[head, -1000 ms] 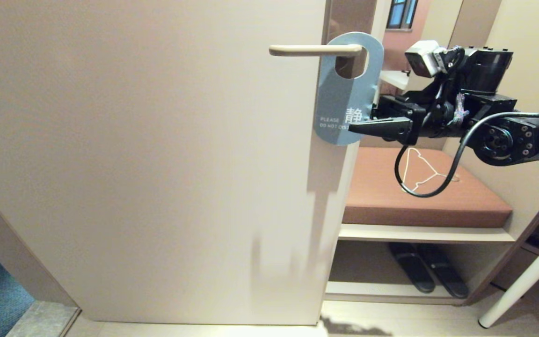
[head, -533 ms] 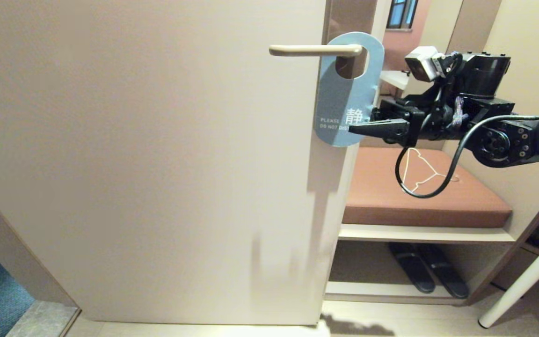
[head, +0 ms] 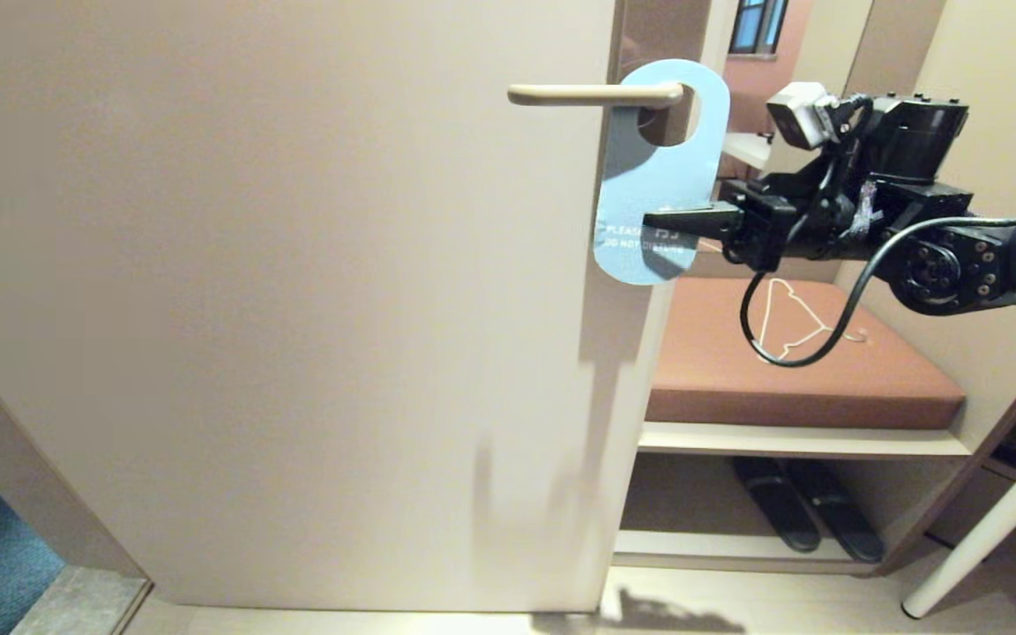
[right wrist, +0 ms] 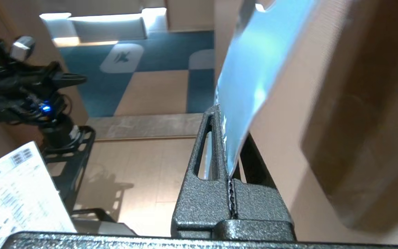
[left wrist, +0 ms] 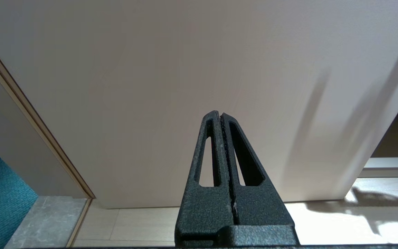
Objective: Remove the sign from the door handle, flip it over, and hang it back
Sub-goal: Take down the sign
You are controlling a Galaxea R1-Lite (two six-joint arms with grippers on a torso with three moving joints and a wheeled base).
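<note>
Sign (head: 660,168): light blue card, "do not disturb" face outward, hung by its oval hole on the door handle (head: 594,93); long axis near vertical, lower end tipped slightly out from the door (head: 279,309). Hole end up, lettered end down.

Door handle: slim beige lever, horizontal, free tip pointing left in the head view, pivot at the door's right edge behind the sign's hole.

Right gripper (head: 660,220): level, reaching in from the right, clamped flat on the sign's lower half; in the right wrist view the card's edge pinched between the two fingers (right wrist: 216,145). Nearer arm by far.

Left gripper (left wrist: 220,116): fingers pressed together, nothing between them, parked low before the door's bottom, well apart from the sign.

Governing relation: grip point directly below the handle, hole looped over the lever. Removal judged to need travel along the lever toward its free tip, not downward.
</note>
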